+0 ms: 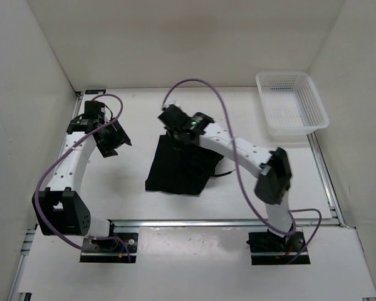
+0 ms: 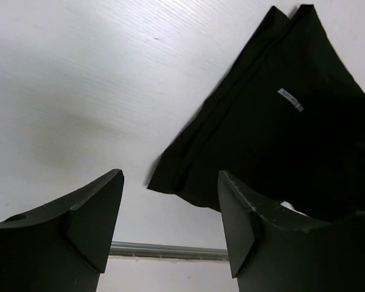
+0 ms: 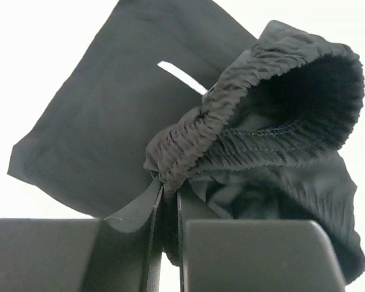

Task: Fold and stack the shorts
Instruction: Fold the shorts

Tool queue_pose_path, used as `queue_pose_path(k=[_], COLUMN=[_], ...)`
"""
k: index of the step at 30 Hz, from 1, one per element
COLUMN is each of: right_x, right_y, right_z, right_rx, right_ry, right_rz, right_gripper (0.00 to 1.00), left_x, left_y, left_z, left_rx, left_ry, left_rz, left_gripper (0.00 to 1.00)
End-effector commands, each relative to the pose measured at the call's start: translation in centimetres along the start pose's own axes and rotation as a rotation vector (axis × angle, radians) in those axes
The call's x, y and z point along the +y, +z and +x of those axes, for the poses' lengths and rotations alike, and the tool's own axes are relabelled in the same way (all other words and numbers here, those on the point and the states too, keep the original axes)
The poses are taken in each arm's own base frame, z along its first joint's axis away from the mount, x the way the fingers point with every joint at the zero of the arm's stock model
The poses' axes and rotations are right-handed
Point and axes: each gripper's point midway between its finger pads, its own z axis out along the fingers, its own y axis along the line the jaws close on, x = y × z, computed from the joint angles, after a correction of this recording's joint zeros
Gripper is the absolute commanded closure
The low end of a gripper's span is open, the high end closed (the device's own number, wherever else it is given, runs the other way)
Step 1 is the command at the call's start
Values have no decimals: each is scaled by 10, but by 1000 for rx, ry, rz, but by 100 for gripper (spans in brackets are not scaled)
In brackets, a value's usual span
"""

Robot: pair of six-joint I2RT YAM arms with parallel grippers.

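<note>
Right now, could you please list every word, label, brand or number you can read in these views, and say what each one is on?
No text here is legible.
Small white label on the shorts, left wrist view: dark print, too small and blurred to read.
White tag on the shorts, right wrist view: shows no readable marks.
Nothing else carries writing.

I see plain matte black shorts [image 1: 175,169] with a small white label [image 2: 291,100], a white mesh basket [image 1: 320,105], and purple cables [image 1: 194,80].
</note>
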Motion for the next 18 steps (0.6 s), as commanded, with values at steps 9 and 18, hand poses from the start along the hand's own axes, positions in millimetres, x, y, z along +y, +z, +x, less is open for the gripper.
queue_pose_path(k=[9, 18], right_x=[31, -64], right_y=[-56, -50], right_z=[-80, 24], right_rx=[-188, -15], right_ry=[21, 318], right_rz=[-50, -94], right_gripper=[6, 41], left_x=[68, -7], left_y=[0, -12], left_z=[-2, -15], left_rx=[-24, -59], left_ry=[-130, 161], left_rz=[-130, -23], left_gripper=[24, 57])
